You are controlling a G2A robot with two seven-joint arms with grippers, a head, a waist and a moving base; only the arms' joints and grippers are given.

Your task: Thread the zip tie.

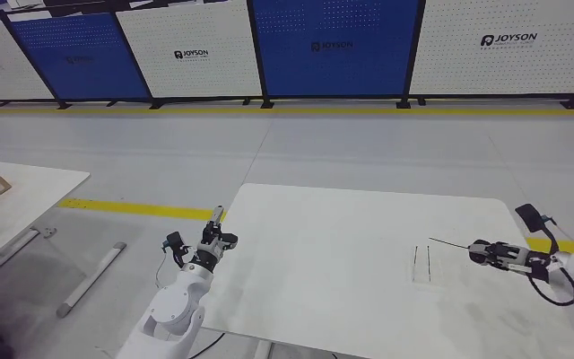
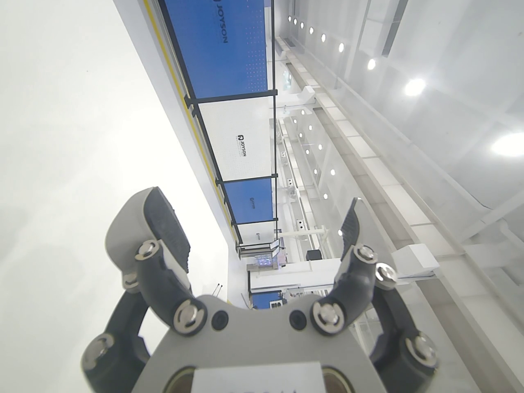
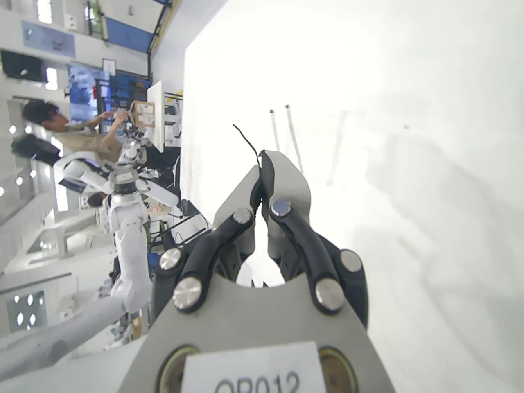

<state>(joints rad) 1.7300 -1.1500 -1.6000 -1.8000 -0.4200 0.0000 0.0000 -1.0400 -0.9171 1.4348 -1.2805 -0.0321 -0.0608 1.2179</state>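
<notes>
A: What at twelve o'clock?
B: Blue and white perforated panels (image 1: pixel 334 63) on black frames, behind a yellow floor line (image 1: pixel 287 110).
A: At nine o'clock?
B: A white side table (image 1: pixel 36 193) on pale grey floor (image 1: pixel 359 148). Lit by round ceiling lights (image 2: pixel 414 86) overhead.

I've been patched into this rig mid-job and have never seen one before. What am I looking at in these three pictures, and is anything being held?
This is a two-armed robot at a white table. The wide picture looks down from a camera above its arms. The other two come from a camera on each wrist, looking along that arm's tool. The left tool is open and empty, near the table edge on the robot's left. The right tool, at the opposite edge, is shut on a thin black zip tie, whose free end sticks out past the tips. Two thin pale strips lie side by side on the table just ahead of it.
</notes>
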